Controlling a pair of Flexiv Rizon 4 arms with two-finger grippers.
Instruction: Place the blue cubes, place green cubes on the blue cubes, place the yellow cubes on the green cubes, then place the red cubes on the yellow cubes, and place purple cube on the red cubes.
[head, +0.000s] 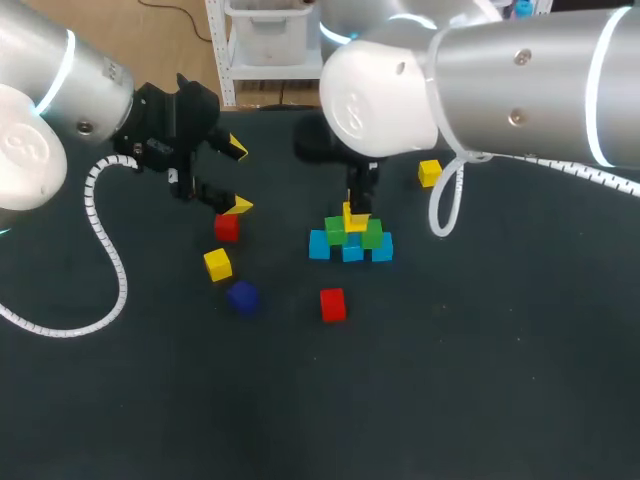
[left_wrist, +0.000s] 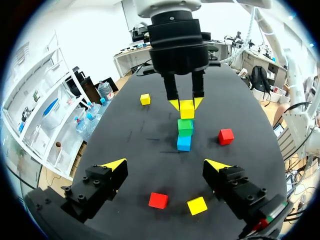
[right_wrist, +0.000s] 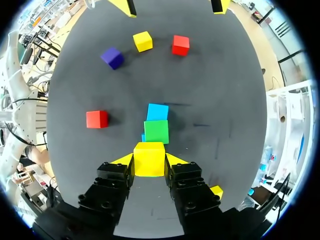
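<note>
Three blue cubes (head: 352, 251) stand in a row mid-table, with two green cubes (head: 372, 237) on them. My right gripper (head: 355, 212) is shut on a yellow cube (head: 356, 222) right over the greens; I cannot tell whether it touches them. The right wrist view has that yellow cube (right_wrist: 149, 159) between the fingers, above a green cube (right_wrist: 157, 131) and a blue cube (right_wrist: 157, 112). My left gripper (head: 237, 177) hangs open and empty, left of the stack, above a red cube (head: 227, 228). In the left wrist view, the stack (left_wrist: 184, 134) lies ahead of the left gripper (left_wrist: 166, 165).
Loose cubes on the dark table: a yellow cube (head: 217, 264) and a purple cube (head: 242, 296) at the front left, a red cube (head: 332, 304) in front of the stack, another yellow cube (head: 430, 172) behind it to the right.
</note>
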